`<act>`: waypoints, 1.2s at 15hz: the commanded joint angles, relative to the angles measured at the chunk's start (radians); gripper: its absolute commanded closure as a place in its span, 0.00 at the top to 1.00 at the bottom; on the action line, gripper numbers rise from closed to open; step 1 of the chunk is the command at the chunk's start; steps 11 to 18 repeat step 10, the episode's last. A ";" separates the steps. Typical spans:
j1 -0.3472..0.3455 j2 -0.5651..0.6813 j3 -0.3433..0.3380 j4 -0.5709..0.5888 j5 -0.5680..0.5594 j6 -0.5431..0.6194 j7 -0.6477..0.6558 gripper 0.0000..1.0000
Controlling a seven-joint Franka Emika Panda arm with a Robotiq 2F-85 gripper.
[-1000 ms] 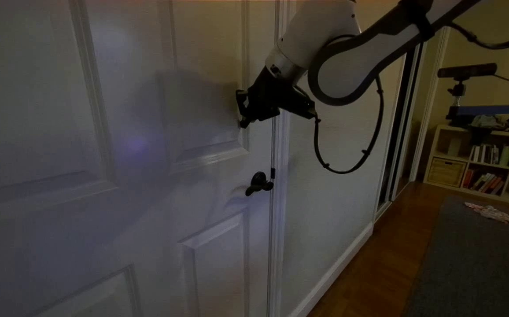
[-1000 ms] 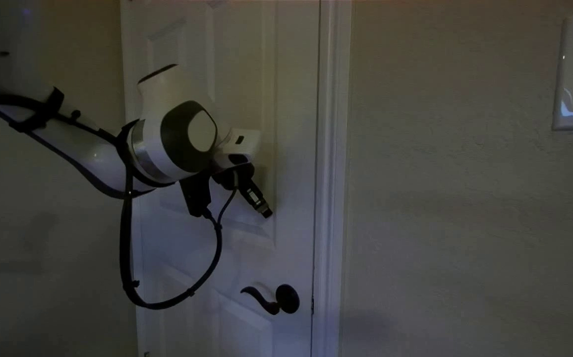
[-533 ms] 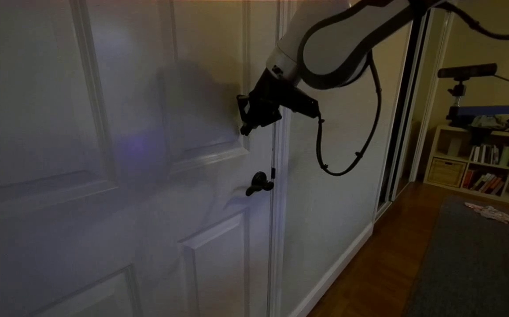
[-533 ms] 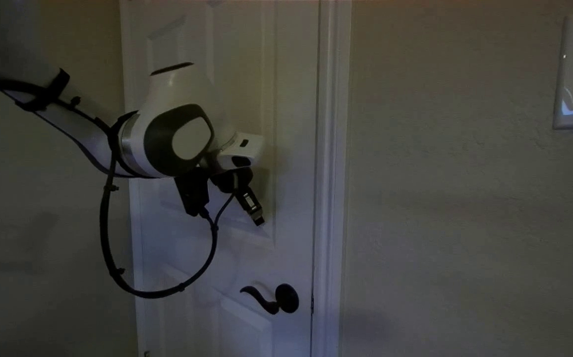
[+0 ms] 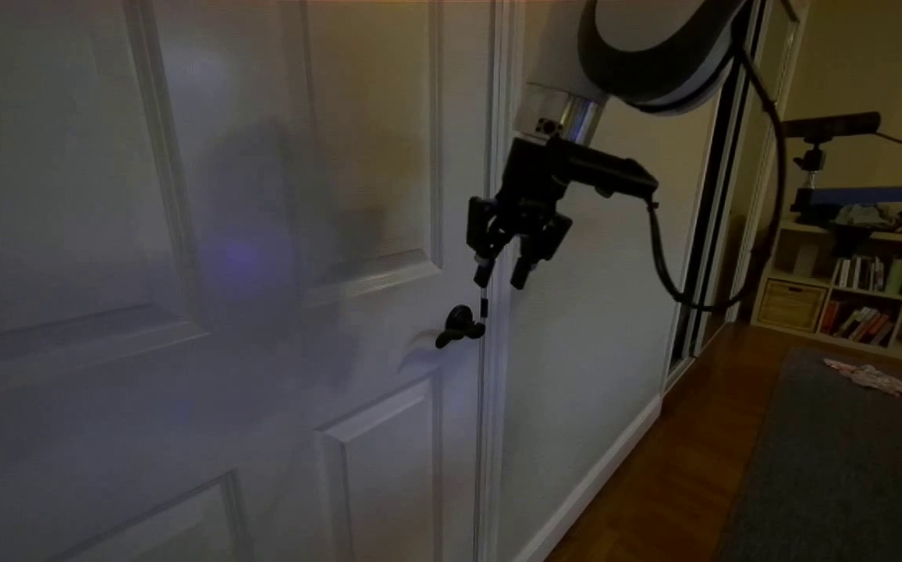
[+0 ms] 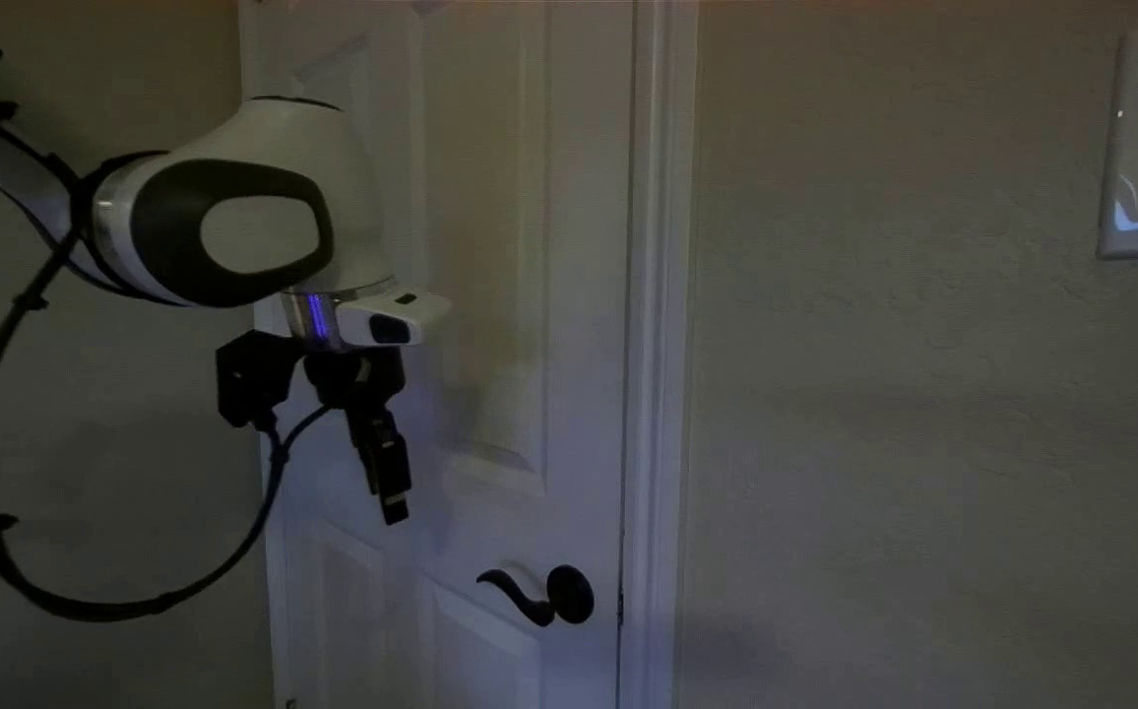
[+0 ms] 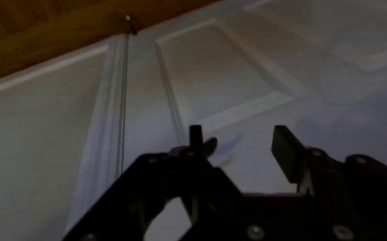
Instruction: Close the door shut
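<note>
All closing looked done: the door (image 5: 225, 289) sat seemingly flush in its frame (image 6: 663, 295), click-home unconfirmed, and the gripper (image 7: 236, 137) hung clear, jaws apart.

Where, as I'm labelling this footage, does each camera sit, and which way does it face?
An exterior view sits near the door, looking along it, a gray rug beyond; arm and gripper show.
An exterior view sits before the door, facing it and its frame more head-on; arm and gripper show.
The wrist view rides the wrist, looking down the door toward the floor; gripper fingers show.
Both exterior views share the door's black handle.
</note>
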 commanded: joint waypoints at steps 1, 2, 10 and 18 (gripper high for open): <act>0.025 -0.176 -0.028 -0.180 0.016 -0.181 -0.043 0.89; 0.022 -0.206 -0.023 -0.201 0.024 -0.227 -0.058 0.95; 0.027 -0.255 -0.019 -0.216 0.019 -0.275 -0.035 1.00; 0.027 -0.255 -0.019 -0.216 0.019 -0.275 -0.035 1.00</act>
